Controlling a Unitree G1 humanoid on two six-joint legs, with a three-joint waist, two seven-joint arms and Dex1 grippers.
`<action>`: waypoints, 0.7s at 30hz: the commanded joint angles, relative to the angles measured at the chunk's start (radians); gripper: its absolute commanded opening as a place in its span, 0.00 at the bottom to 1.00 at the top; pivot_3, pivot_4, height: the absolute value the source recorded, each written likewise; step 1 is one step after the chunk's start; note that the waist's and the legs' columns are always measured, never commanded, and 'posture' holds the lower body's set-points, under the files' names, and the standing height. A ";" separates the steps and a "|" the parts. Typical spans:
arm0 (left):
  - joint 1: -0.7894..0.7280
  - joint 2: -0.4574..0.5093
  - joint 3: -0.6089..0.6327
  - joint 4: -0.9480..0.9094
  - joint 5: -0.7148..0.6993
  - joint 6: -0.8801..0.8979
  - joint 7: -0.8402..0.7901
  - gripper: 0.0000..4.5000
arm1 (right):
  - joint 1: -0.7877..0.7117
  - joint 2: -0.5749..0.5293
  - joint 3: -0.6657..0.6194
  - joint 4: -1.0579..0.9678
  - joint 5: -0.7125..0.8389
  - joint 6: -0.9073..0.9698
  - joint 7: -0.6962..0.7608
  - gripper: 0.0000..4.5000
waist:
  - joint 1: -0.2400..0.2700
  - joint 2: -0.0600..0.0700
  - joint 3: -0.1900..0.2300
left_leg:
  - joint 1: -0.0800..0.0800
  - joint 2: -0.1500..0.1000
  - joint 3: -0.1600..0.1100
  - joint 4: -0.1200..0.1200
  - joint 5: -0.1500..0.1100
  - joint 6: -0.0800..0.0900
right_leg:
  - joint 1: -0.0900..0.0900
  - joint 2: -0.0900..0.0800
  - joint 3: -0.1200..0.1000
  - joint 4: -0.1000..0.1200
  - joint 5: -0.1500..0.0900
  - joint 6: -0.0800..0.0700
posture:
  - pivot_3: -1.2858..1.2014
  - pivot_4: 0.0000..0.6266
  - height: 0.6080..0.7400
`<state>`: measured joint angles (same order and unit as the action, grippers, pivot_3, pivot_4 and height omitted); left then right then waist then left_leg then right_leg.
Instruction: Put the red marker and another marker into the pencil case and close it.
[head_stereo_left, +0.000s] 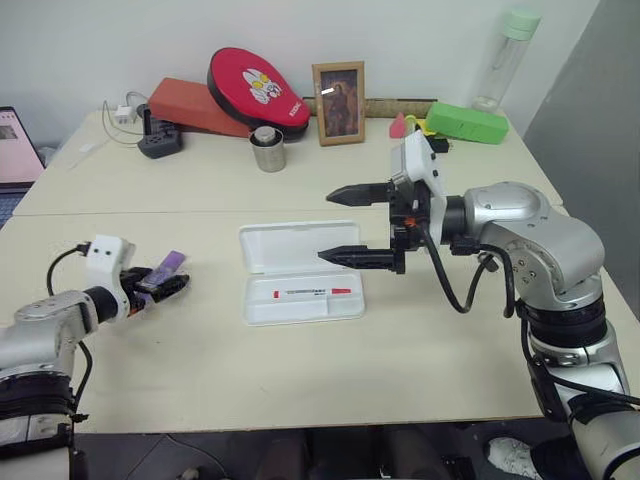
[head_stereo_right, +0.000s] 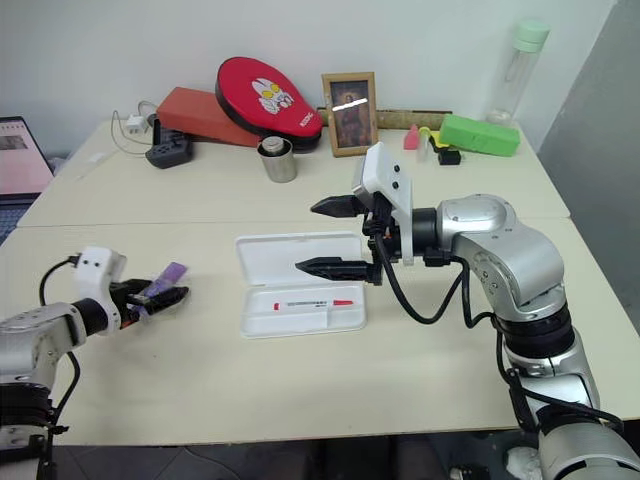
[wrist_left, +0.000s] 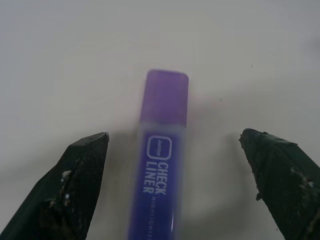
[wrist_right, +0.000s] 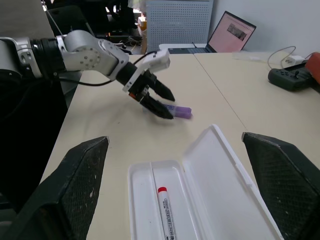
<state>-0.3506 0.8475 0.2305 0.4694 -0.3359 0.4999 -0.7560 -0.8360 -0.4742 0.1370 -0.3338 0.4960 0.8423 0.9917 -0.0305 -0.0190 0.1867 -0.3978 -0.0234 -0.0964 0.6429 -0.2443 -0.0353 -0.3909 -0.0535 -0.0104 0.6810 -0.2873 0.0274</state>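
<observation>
The stubby lilac plastic highlighter (wrist_left: 159, 165) lies light, stiff and slick between the left pincer (wrist_left: 182, 185)'s spread fingers; best gripped mid-barrel.

The right pincer (head_stereo_left: 345, 225) hangs apart, empty.

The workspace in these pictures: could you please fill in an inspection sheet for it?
Surface: pale table, two tops butted along a seam.
Job's things: case open, lid laid back; red marker lying in its tray; purple highlighter on the table, outside the case.
Clutter: at the far edge a steel cup, picture frame, red paddle cover, orange box, green box, bottle.
Grippers: left gripper open, fingers either side of the highlighter, not closed on it; right gripper open, empty, above the case.
Cables: black game controller beside white charger and cord.
Surroundings: laptop at the left edge, white wall behind.
</observation>
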 joint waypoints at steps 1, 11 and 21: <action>-0.007 0.009 -0.039 0.045 0.034 -0.007 -0.053 1.00 | 0.001 -0.016 -0.030 -0.045 0.031 -0.001 -0.024 1.00 | 0.000 0.000 0.000 | 0.000 0.000 0.000 0.000 0.000 0.000 | 0.000 0.000 0.000 0.000 0.000 0.000 | 0.52 0.24 1.00; -0.025 -0.001 -0.040 0.101 0.073 -0.010 -0.066 0.77 | -0.004 -0.040 -0.029 -0.040 0.057 -0.008 -0.055 1.00 | -0.001 0.002 -0.001 | 0.001 0.000 0.000 0.000 0.000 0.000 | 0.001 0.000 0.000 0.001 0.000 0.000 | 0.52 0.24 1.00; -0.012 -0.006 -0.033 0.089 0.084 -0.025 -0.068 0.38 | -0.009 -0.051 -0.027 -0.026 0.060 -0.026 -0.052 1.00 | -0.001 0.002 -0.001 | 0.001 0.000 0.000 0.000 0.000 0.000 | 0.001 0.000 0.000 0.001 0.000 0.000 | 0.52 0.24 1.00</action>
<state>-0.3897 0.8546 0.2143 0.5455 -0.2675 0.4633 -0.8163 -0.8326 -0.5159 0.1369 -0.3465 0.5377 0.8360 0.9378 -0.0313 -0.0171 0.1856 -0.3965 -0.0232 -0.0961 0.6430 -0.2443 -0.0352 -0.3901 -0.0536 -0.0099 0.6817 -0.2874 0.0274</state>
